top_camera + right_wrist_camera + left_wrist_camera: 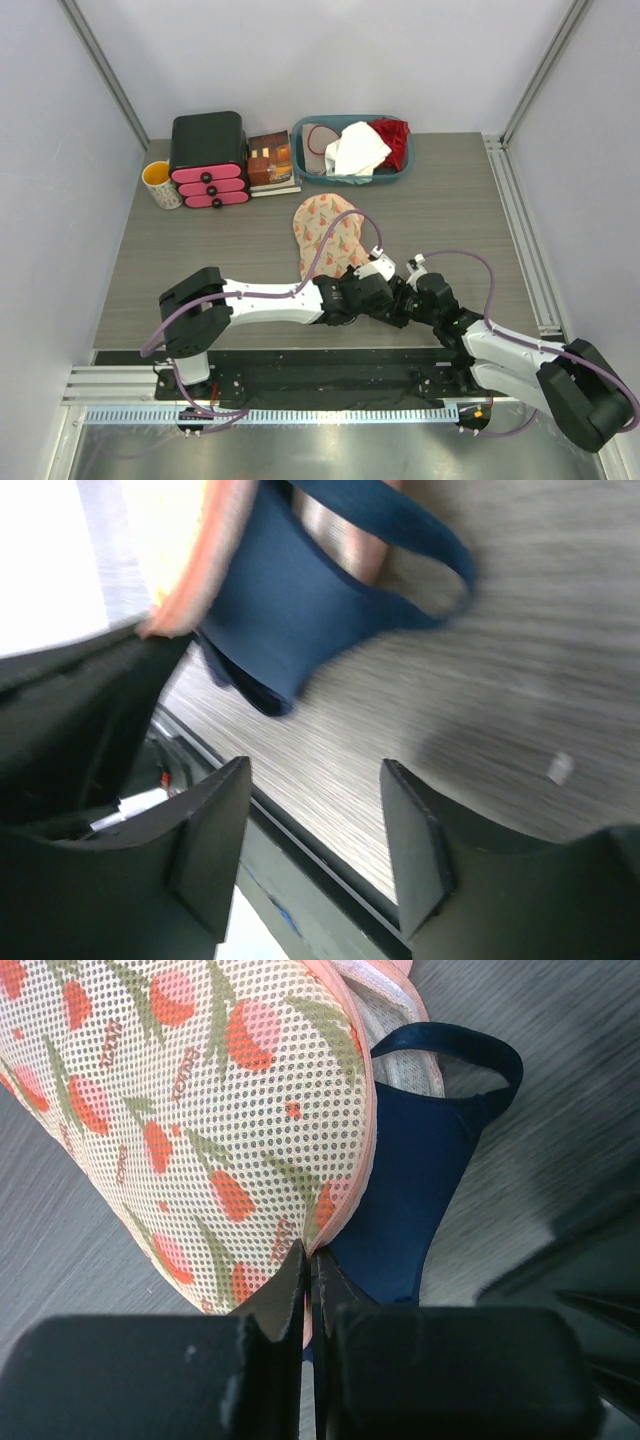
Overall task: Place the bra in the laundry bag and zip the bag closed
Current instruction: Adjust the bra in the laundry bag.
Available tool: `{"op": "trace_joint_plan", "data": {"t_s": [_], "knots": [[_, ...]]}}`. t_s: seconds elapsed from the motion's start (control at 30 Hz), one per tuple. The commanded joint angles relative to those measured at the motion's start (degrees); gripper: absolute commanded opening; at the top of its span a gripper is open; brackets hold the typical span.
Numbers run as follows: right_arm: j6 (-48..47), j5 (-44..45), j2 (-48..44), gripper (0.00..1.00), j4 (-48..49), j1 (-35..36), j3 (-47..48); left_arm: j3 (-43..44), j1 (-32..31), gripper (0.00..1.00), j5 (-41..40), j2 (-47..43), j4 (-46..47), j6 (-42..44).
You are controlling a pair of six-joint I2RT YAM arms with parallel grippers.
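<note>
The laundry bag (325,235) lies near the middle of the worktop (200,250), with open room on either side. The left tool (308,1260) pinches its pink rim at the near end. The bra (400,1190) pokes out from under the mesh lid there. The right tool (315,775) is spread open just beside it. A teal basket (398,176) at the back holds a white cloth (357,148).

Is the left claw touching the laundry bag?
Touching. The left wrist view shows the left claw pinching the pink edge of the laundry bag.
</note>
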Motion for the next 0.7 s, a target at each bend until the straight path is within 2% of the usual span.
{"op": "trace_joint_plan", "data": {"t_s": [0.0,0.17,0.37,0.53,0.6,0.67], "knots": [[3.0,3.5,2.6,0.57,14.2,1.8,0.2,3.3,-0.1,0.0,2.8,-4.1,-1.2,-2.7],[4.0,5.7,7.1,0.52,18.5,4.8,-0.4,4.4,0.0,0.0,4.4,-6.0,-2.2,-4.1],[5.3,11.3,7.2,0.5,20.8,8.8,-2.3,5.5,0.0,0.0,6.0,-6.2,-2.3,-4.5],[6.2,13.5,5.2,0.35,20.3,9.8,-2.7,5.6,0.0,0.0,6.2,-6.0,-2.7,-4.3],[6.3,13.9,4.1,0.34,18.1,9.8,-2.6,5.5,0.0,0.0,6.1,-5.9,-2.9,-4.2],[6.2,14.1,3.5,0.4,15.5,9.8,-1.8,5.6,0.2,0.0,6.0,-5.9,-3.0,-4.2]]}}
